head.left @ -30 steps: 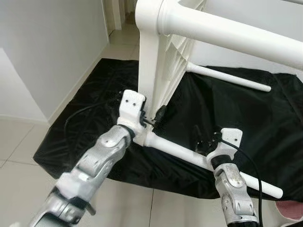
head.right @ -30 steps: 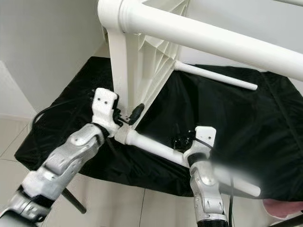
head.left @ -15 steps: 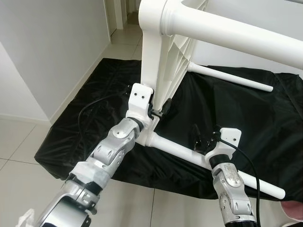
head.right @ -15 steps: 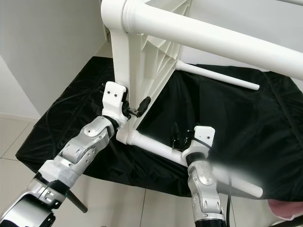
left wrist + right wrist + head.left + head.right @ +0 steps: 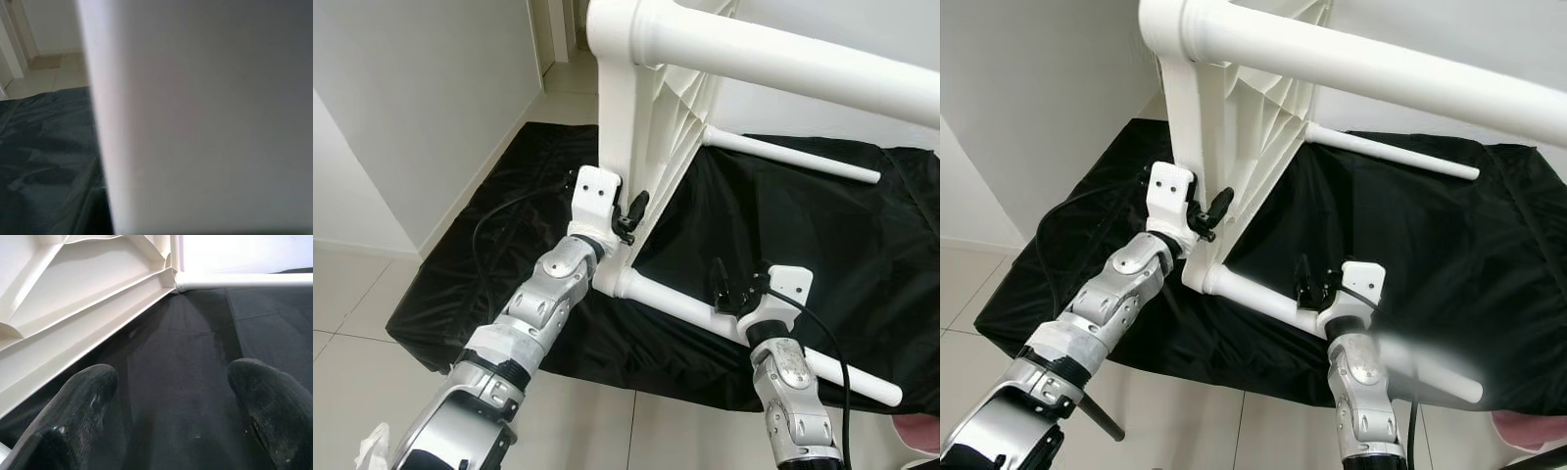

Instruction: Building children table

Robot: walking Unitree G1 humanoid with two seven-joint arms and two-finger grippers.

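One hand steadies the tipped table (image 5: 641, 108), legs pointing sideways.

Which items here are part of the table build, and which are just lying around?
Part of the job:
- white table top, standing on edge
- table legs fitted to it
- left gripper at its edge
- right gripper over the lower leg, fingers apart

Just about:
- black sheet beneath
- tiled floor
- pink thing at the corner

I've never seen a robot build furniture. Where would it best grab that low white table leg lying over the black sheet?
Probably mid-shaft on the low table leg, from above. It is a smooth, round bar lying nearly level, so open fingers can straddle it, about where the right gripper is now.
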